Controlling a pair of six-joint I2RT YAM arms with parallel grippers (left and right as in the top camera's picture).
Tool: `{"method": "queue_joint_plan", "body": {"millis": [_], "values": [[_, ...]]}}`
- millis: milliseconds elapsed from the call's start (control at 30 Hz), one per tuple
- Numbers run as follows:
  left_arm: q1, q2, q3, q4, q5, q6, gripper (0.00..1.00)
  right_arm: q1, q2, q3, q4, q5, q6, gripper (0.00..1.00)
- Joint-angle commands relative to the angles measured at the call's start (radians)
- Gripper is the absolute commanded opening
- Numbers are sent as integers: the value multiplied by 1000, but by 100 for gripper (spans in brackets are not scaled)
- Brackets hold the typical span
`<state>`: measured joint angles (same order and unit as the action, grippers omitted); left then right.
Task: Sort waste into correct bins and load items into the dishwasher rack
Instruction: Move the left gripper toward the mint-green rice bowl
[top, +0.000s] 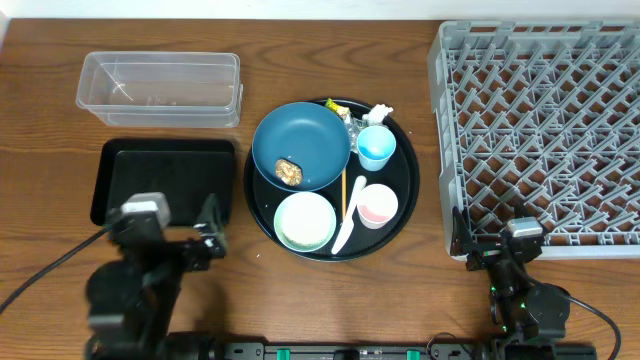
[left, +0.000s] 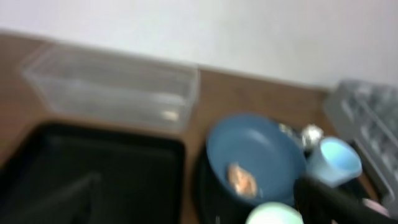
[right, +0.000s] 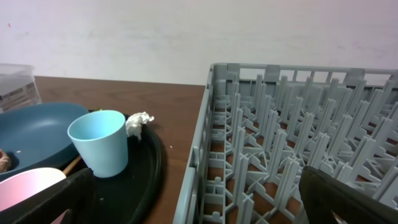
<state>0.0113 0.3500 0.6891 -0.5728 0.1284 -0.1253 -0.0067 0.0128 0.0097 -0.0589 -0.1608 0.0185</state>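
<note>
Left fingers (left: 336, 199) and right fingers (right: 348, 199) both gape empty, and the large dark blue bowl (top: 305, 140) — rear-left on the round black tray (top: 403, 180) — holds a brown food lump (top: 289, 171) that could spill onto the brown wooden bench (top: 60, 30) if a rim grip tilts it.

No legible text, label, brand, number or sign in any view. Faint dark marks on wall of clear plastic tub (right: 15, 92), right wrist view, too small and blurred to read.
</note>
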Motion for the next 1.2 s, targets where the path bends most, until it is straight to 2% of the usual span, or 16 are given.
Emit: {"method": "queue_joint_plan", "body": {"millis": [0, 100, 167, 367, 467, 767, 1000, 1167], "values": [[-2, -6, 141, -123, -84, 28, 98, -9, 0, -4, -1, -1, 11, 99], [-2, -6, 236, -260, -68, -55, 98, -9, 0, -4, -1, -1, 11, 99], [-2, -6, 298, -326, 7, -90, 98, -9, 0, -4, -1, -1, 11, 99], [-2, -6, 435, -365, 528, -106, 98, -9, 0, -4, -1, -1, 11, 99], [-2, -6, 437, -389, 647, -106, 98, -9, 0, -4, -1, -1, 11, 99], [-1, -6, 439, -455, 635, -116, 98, -9, 0, -4, -1, -1, 11, 99], [-2, 34, 463, -576, 470, -116, 98, -9, 0, -4, -1, -1, 11, 99], [-2, 192, 588, -687, 335, -111, 98, -9, 0, -4, -1, -1, 11, 99]]}}
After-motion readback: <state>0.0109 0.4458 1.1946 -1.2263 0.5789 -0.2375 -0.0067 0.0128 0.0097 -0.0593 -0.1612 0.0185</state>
